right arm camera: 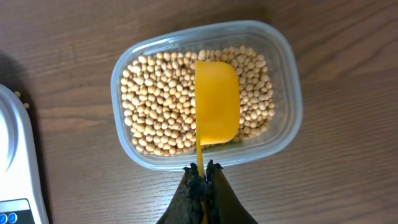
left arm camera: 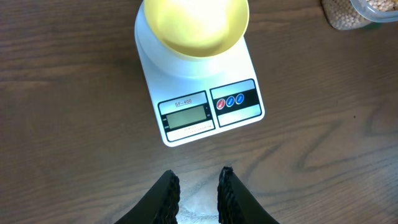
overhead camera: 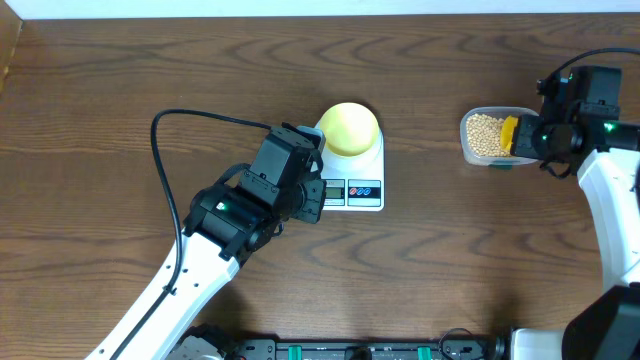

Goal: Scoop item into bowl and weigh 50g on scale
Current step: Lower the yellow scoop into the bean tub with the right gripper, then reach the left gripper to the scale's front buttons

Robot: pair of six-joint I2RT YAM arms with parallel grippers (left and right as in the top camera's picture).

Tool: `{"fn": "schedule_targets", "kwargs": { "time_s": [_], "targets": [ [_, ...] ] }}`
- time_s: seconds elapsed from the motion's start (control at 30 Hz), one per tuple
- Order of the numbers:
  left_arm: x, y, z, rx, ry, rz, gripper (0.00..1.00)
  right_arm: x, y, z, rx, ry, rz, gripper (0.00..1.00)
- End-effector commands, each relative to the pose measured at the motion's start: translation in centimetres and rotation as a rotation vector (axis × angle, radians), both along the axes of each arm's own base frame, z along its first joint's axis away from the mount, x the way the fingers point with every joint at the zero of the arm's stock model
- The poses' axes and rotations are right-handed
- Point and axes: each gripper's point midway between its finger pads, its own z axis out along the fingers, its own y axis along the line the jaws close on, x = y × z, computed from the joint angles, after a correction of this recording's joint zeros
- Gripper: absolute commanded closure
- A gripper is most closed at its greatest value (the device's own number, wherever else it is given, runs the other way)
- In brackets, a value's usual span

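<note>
My left arm reaches in from the near-left edge of the tabletop, wrist angled toward the scale. My left jaws hang just in front of its display edge. They are narrowly parted and hold nothing, with only wood grain showing between the fingertips. The pale-yellow bowl sits on the scale's platform, and I see nothing in it.

My right arm comes up along the right side and bends inward, its wrist aimed at the clear tub, which stands well apart from the scale on the right. My right jaws are clamped tight on the thin handle of the yellow scoop. The scoop's head lies over the beans, which fill the tub in a loose tan heap.
</note>
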Motion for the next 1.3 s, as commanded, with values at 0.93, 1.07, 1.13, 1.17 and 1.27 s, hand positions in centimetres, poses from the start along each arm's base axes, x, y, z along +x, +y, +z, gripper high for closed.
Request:
{"fn": "schedule_targets", "kwargs": {
  "time_s": [0.93,1.07,1.13,1.17,1.27],
  "targets": [
    [0.0,-0.1,0.3,-0.001,-0.004,-0.008,0.76,0.2,-0.5,-1.1,-0.015,0.002,0.005,0.99],
    [0.0,-0.1,0.3,-0.001,-0.004,-0.008,0.76,0.2,-0.5,-1.1,-0.014,0.002,0.004,0.99],
    [0.0,-0.1,0.3,-0.002,-0.004,-0.008,0.76,0.2,-0.5,-1.1,-0.014,0.002,0.004,0.99],
    [-0.1,-0.3,0.3,-0.010,0.001,-0.015,0.76,0.2,-0.5,-1.1,-0.014,0.002,0.004,0.99],
    [-0.6,-1.1,0.4,-0.048,0.021,-0.046,0.77,0.2,-0.5,-1.1,-0.014,0.001,0.004,0.99]
  ]
}}
